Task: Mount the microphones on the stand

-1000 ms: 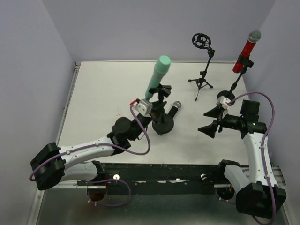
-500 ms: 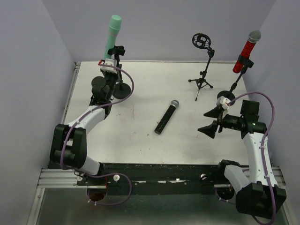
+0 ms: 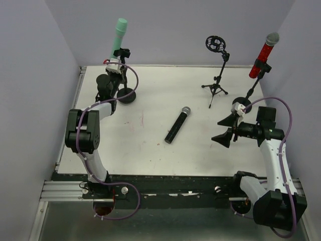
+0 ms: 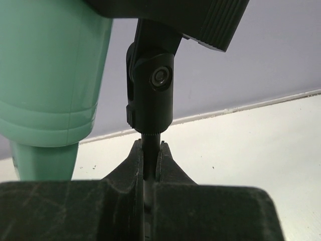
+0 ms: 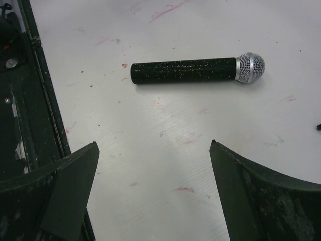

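The table [image 3: 160, 90] carries three stands. At its far left corner stands the round-base stand [image 3: 125, 95], with the mint-green microphone [image 3: 119, 35] upright in its clip. The far-right stand [image 3: 253, 90] holds the red microphone [image 3: 264, 54]. Between them, the holder of the tripod stand [image 3: 216, 75] is empty. The black microphone [image 3: 177, 125] lies flat at mid-table, apart from every stand.

The left gripper [image 4: 149, 165] is clamped on the thin stem of the round-base stand, just below the clip joint. The right gripper [image 5: 155, 186] is spread wide, holds nothing and hovers near the black microphone.

Judged step: two microphones are mounted and one is left. The next move calls for the right gripper to descend, close across the black barrel, then lift it into the tripod holder
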Controlling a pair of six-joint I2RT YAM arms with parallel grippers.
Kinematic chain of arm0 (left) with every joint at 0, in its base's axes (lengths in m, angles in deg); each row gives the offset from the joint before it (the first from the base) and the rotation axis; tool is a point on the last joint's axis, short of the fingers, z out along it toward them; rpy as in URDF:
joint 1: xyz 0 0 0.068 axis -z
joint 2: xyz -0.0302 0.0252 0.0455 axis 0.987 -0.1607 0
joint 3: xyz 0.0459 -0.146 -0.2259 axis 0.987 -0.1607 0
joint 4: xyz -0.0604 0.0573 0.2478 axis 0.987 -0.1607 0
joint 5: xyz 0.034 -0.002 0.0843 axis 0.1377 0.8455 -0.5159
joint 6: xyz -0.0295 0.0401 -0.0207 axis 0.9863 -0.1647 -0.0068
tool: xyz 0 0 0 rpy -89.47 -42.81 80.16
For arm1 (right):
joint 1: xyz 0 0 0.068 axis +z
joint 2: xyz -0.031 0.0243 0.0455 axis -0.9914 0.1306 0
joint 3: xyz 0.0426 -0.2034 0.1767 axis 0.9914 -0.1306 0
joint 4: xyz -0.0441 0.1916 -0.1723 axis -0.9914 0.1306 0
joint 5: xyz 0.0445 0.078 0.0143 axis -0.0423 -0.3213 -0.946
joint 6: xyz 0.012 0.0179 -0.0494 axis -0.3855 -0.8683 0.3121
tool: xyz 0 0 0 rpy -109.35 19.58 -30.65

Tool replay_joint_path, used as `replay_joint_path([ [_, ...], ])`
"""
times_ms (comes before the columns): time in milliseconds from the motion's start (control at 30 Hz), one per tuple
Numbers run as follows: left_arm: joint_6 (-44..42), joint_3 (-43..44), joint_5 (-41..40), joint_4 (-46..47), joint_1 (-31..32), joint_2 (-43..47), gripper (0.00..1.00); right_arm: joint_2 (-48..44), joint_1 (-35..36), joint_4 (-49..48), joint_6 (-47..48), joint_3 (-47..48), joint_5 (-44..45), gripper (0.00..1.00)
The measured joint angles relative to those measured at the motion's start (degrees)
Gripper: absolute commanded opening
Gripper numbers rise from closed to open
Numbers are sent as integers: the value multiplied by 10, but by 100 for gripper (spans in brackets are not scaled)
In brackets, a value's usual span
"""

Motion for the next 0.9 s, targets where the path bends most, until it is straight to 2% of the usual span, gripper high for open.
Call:
replay_joint_path([
  [100, 6, 0, 10, 5, -5, -12, 1, 4, 0, 0, 2, 0, 0, 99],
  [233, 16, -1, 17, 15, -8, -23, 23, 8, 0, 0, 2, 0, 0, 100],
  [333, 22, -13, 18, 33, -10, -24, 35, 8, 0, 0, 2, 0, 0, 100],
  [567, 32, -53, 18, 91, -10, -12, 53, 7, 0, 1, 2, 0, 0, 100],
  [900, 41, -131, 16, 109, -10, 57, 80, -2, 0, 2, 2, 0, 0, 99],
])
